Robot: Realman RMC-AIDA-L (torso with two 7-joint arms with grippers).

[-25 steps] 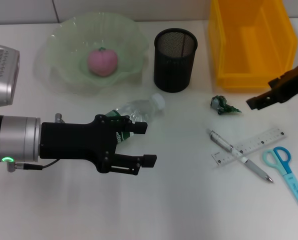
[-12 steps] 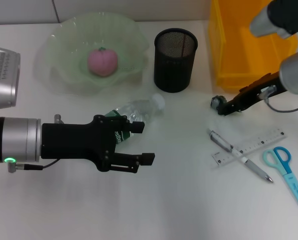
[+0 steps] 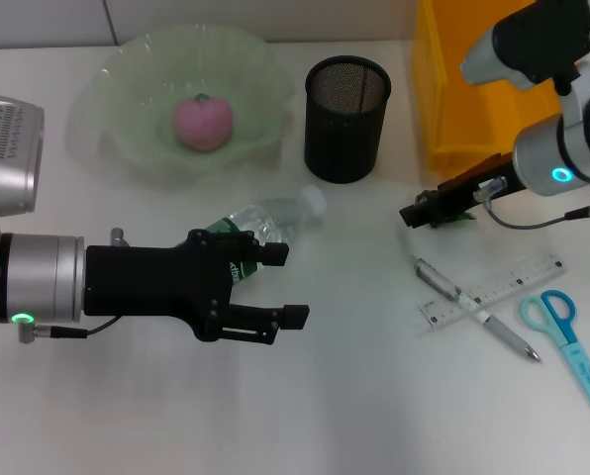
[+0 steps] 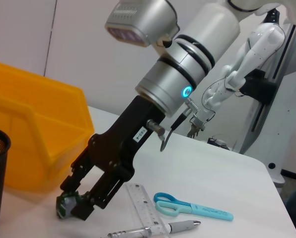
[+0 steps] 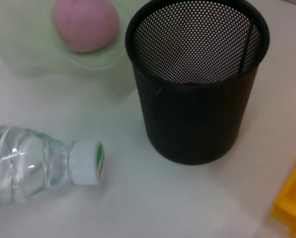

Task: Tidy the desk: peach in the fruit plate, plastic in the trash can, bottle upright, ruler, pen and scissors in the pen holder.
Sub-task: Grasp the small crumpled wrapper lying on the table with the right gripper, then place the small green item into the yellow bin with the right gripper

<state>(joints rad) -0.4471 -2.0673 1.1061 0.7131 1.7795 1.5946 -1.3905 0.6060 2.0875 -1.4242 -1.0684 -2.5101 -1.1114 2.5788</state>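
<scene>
White desk (image 3: 354, 396). Right gripper (image 4: 71, 207) down at the green plastic scrap (image 4: 65, 205), fingers straddling it, closure unclear. Trash step in hand; next: pinch, lift to trash can (image 3: 493, 89). Left gripper (image 3: 280, 287) spread open over lying bottle (image 3: 265, 220).

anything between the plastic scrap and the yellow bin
Nothing visible. The right end effector is down at the crumpled green plastic scrap, and bare white desk separates it from the yellow plastic bin.

no readable text; the ruler (image 3: 493, 288) markings are illegible.
</scene>
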